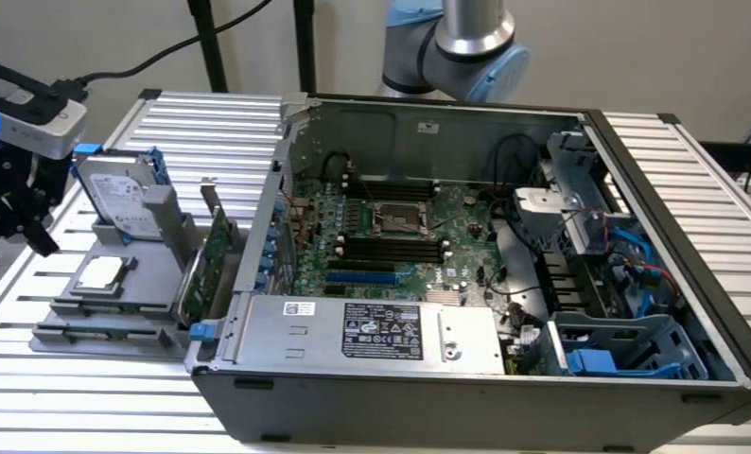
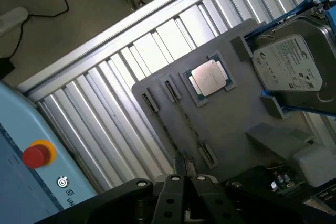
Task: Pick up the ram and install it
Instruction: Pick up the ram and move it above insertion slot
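The ram is seen edge-on, stood in the grey holder tray just ahead of the tool, whose jaws are pressed shut with nothing held. If lowered like this, the thin board could be struck and tipped rather than straddled.

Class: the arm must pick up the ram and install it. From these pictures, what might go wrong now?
1. The hand is shut above the grey fixture; lowered like this, it may strike the edge-on ram rather than straddle it.
2. The processor and hard drive sit nearby on that fixture and might get knocked.
3. The black memory slots lie deep inside the case; a tilted stick may jam.
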{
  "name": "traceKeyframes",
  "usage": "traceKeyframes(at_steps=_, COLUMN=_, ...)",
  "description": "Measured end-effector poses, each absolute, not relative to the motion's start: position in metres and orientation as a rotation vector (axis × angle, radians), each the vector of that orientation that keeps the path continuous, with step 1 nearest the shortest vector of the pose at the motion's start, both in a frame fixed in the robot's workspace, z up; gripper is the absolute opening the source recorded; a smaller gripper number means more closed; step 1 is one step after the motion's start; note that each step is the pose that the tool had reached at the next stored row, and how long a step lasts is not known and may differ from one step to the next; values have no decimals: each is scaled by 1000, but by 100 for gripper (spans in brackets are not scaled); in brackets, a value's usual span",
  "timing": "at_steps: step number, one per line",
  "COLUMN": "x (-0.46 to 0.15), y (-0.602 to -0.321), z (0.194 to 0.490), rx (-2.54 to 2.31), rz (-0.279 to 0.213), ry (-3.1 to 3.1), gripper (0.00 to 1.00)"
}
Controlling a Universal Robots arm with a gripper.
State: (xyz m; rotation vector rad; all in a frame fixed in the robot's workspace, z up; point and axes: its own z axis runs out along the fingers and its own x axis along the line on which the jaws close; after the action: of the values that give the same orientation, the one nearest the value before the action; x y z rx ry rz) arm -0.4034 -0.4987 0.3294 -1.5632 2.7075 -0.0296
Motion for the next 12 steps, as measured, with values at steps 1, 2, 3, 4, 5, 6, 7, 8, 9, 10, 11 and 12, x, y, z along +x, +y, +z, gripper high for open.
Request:
traceKeyframes(at_steps=1, x=-403, y=-499, z=329, rx=-1587, rz=-29, ry=2693, gripper=11)
traceKeyframes(at_steps=2, x=-403, y=-499, z=328, rx=-1611, rz=-29, ry=2679, gripper=11)
traceKeyframes(at_steps=3, x=-403, y=-499, z=327, rx=-1635, rz=-29, ry=2664, gripper=11)
traceKeyframes(at_steps=4, x=-403, y=-499, z=326, rx=-1661, rz=-29, ry=2648, gripper=11)
traceKeyframes(at_steps=5, x=-403, y=-499, z=325, rx=-1684, rz=-28, ry=2633, gripper=11)
traceKeyframes(at_steps=6, x=-403, y=-499, z=324, rx=-1707, rz=-28, ry=2618, gripper=11)
traceKeyframes(at_steps=7, x=-403, y=-499, z=324, rx=-1731, rz=-28, ry=2602, gripper=11)
traceKeyframes(at_steps=8, x=-403, y=-499, z=323, rx=-1754, rz=-28, ry=2586, gripper=11)
traceKeyframes(at_steps=9, x=-403, y=-499, z=322, rx=-1779, rz=-28, ry=2569, gripper=11)
traceKeyframes(at_steps=10, x=-403, y=-499, z=321, rx=-1803, rz=-27, ry=2552, gripper=11)
traceKeyframes(at_steps=11, x=-403, y=-499, z=320, rx=-1825, rz=-27, ry=2536, gripper=11)
traceKeyframes(at_steps=12, x=-403, y=-499, z=319, rx=-1848, rz=-27, ry=2519, gripper=11)
